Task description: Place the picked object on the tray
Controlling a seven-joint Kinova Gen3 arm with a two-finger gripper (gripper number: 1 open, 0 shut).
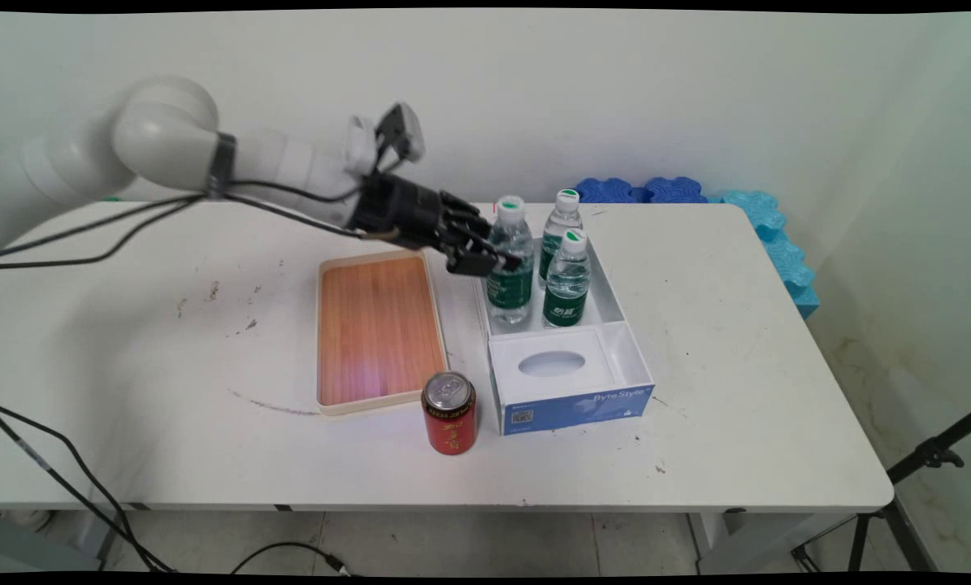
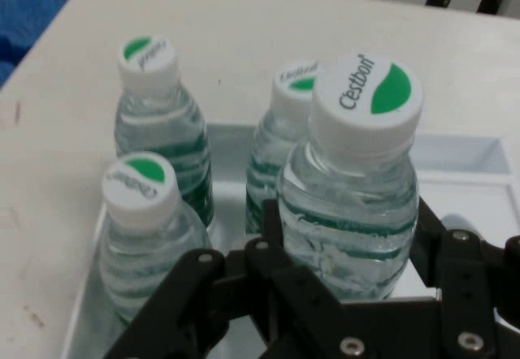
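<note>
My gripper (image 1: 501,262) reaches in from the left and is shut on a clear water bottle (image 1: 509,268) with a green label and a white-and-green cap. That bottle is being lifted above the left of an open white and blue box (image 1: 570,406). Two more bottles, one at the back (image 1: 565,219) and one nearer (image 1: 568,284), stand in the box to its right. In the hand view the held bottle (image 2: 357,180) sits between the fingers (image 2: 268,221), which press on both its sides. Three other bottles are seen behind it there, the nearest at the left (image 2: 142,221).
A wooden tray (image 1: 379,329) with a white rim lies left of the box. A red drink can (image 1: 450,422) stands upright at the tray's near right corner. Blue foam pieces (image 1: 778,236) lie off the table's back right. A black tripod (image 1: 924,463) stands lower right.
</note>
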